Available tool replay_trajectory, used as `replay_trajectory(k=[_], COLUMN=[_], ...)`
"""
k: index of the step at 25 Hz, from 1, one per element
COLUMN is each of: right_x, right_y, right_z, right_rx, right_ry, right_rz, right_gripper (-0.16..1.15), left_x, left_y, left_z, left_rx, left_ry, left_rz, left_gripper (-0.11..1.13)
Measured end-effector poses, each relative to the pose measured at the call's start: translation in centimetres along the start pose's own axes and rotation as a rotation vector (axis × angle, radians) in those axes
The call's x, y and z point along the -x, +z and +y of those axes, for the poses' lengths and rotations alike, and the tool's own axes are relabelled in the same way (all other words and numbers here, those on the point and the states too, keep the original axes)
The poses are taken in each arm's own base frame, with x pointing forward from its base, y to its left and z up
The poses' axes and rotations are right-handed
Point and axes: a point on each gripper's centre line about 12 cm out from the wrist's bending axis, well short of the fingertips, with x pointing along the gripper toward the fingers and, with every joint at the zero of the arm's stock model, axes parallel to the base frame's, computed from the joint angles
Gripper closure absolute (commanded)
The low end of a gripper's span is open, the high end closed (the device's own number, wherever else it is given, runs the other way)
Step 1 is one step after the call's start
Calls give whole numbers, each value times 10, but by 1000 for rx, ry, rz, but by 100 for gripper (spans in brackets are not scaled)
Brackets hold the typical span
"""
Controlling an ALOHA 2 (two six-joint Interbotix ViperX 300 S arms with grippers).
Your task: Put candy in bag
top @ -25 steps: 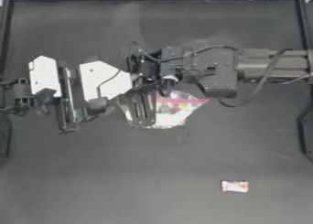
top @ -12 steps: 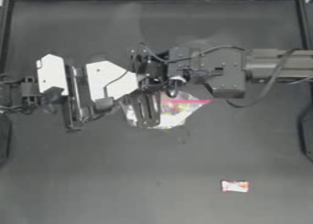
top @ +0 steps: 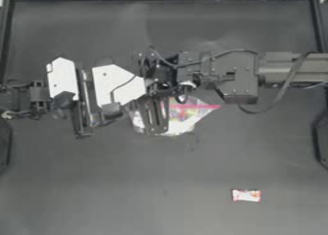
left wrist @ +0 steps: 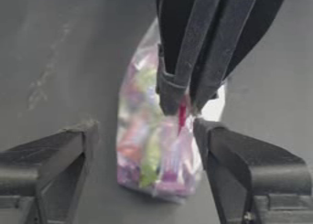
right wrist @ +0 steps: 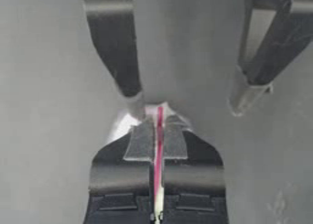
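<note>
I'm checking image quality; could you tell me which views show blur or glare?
Top view: bag soft, contents an indistinct colour smear, candy markings unreadable. Left wrist view: sweets blurred. Right wrist view: seal strip crisp between right gripper, table washed pale.

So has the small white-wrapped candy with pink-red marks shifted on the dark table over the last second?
No. The candy lies at the same spot relative to the table's edges, apart from both grippers and the bag.

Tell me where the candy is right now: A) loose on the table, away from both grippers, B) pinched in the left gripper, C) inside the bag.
A: the candy lies alone on the table, far from the bag that the right gripper pinches.
</note>
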Motion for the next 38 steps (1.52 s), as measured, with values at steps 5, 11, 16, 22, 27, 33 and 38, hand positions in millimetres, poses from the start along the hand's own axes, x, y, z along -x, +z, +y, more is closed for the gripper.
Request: replay_trajectory(k=[5, 11, 16, 22, 27, 33, 38], right_x=[0, 0, 0, 0, 0, 0, 0], right_y=[0, 0, 0, 0, 0, 0, 0], right_z=[0, 0, 0, -1, 0, -1, 0], right_rx=[0, 0, 0, -1, 0, -1, 0], right_ry=[0, 0, 0, -1, -1, -1, 0], right_rz=[-1, 0, 0, -1, -3, -1, -1], right_gripper=[94, 94, 94, 94, 94, 94, 94], left_x=[-4, -4, -4, -4, -4, -4, -4], left_y=[-3, -1, 0, -1, -1, 0, 0], left_z=[-1, -3, -5, -8, -10, -12, -13], left_rx=[0, -3, -3, -9, -10, -12, -14], left_ry=[-3, -10, -15, -23, -28, -35, -38], left_rz=[12, 8, 0, 0, -2, -6, -5], left_gripper=[8, 10, 18, 21, 21, 21, 21])
